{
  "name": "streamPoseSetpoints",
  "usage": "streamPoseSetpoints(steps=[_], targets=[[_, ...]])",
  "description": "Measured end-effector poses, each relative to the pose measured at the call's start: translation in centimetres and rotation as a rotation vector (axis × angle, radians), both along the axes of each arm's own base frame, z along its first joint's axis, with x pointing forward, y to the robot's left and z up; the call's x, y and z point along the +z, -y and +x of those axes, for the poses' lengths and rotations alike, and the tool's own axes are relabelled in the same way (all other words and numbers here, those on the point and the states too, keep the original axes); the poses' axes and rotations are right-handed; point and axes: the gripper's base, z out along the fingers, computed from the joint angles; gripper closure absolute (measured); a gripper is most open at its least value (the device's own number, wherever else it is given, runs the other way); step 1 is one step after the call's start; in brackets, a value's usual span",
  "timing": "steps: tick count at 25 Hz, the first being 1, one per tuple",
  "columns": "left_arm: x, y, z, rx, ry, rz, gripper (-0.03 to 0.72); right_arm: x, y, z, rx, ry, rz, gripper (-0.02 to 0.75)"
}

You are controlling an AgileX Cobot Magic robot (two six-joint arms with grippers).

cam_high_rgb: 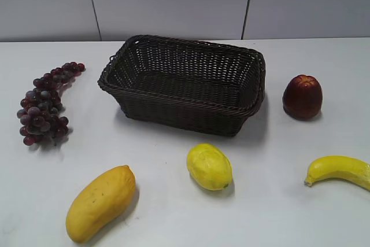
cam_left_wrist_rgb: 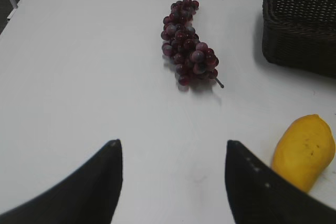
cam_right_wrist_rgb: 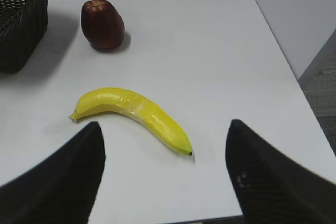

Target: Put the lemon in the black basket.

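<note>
The lemon [cam_high_rgb: 209, 166], bright yellow and oval, lies on the white table in front of the black basket [cam_high_rgb: 185, 82], a large dark woven wicker basket that holds nothing. A corner of the basket shows in the left wrist view [cam_left_wrist_rgb: 299, 22] and in the right wrist view [cam_right_wrist_rgb: 21, 19]. The lemon is in neither wrist view. My left gripper [cam_left_wrist_rgb: 173, 142] is open and empty above bare table. My right gripper [cam_right_wrist_rgb: 165, 124] is open and empty just short of the banana. Neither gripper shows in the exterior view.
A bunch of dark red grapes [cam_high_rgb: 46, 105] lies left of the basket. An orange-yellow mango [cam_high_rgb: 99, 202] lies at the front left. A dark red fruit [cam_high_rgb: 302, 96] stands right of the basket. A banana [cam_high_rgb: 341, 170] lies at the front right, near the table's right edge [cam_right_wrist_rgb: 283, 61].
</note>
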Motion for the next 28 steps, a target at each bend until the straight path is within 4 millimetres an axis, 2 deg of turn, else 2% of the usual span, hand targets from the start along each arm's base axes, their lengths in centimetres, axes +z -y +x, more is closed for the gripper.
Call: streamPoseSetpoints(steps=[16,19,24,28], targets=[[0.0,0.0,0.0,0.0,0.0,0.0,0.279,0.0,0.0,0.0,0.0,0.0,0.001,0.15],[0.0,0.0,0.0,0.0,0.0,0.0,0.279,0.8,-0.1,0.5,0.006,-0.001,0.006,0.15],[0.0,0.0,0.0,0.0,0.0,0.0,0.279,3.6,-0.3,3.5,0.017,0.068,0.004,0.139],[0.0,0.0,0.0,0.0,0.0,0.0,0.279,4.5,-0.7,7.3,0.032,0.101,0.007,0.136]])
